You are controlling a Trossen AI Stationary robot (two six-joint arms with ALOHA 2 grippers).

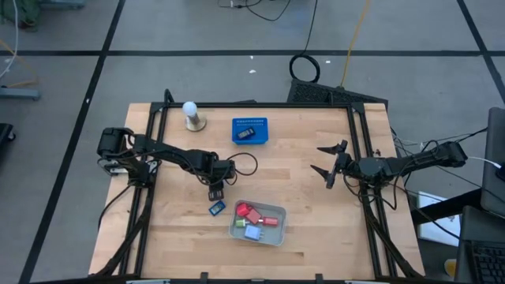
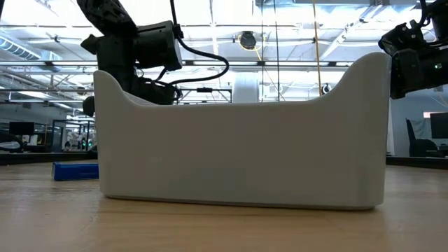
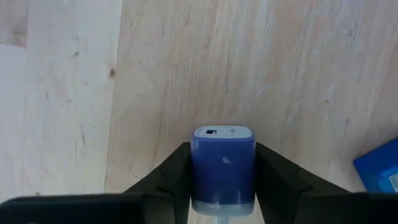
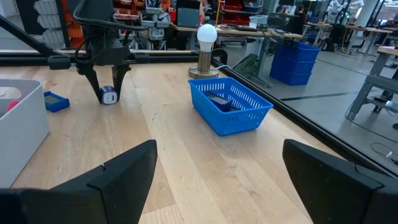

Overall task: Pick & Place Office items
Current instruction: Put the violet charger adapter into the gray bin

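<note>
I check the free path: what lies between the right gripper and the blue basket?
Only bare wooden table lies between the right gripper and the blue basket; the high view and the right wrist view both show it.

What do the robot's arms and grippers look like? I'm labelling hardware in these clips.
Both arms are dark, slim and jointed, with thin black cables looping off them. The left gripper and the right gripper each have two black fingers, broad and wedge-shaped, tapering toward the tips. No coloured markings or labels show on either arm.
</note>
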